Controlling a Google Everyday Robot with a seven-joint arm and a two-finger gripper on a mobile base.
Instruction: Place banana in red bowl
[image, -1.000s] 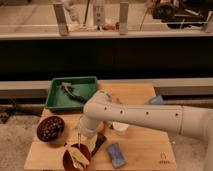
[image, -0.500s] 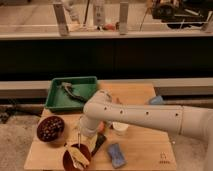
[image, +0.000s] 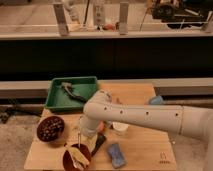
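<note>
Banana (image: 76, 154) lies in the red bowl (image: 68, 161); the gripper (image: 80, 145) hovers just above, jaws spread wide, empty — only withdrawal seemingly remains.

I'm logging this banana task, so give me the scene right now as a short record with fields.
surface: wooden table
gripper: gripper low over the red bowl's rim, at the table's front left, open
banana: banana pale, lying inside the red bowl
red bowl: red bowl at the front edge of the table
other bowl: maroon bowl of dark berries, left of the arm
tray: green tray at the back left, with a dark item in it
also present: blue sponge right of the red bowl
</note>
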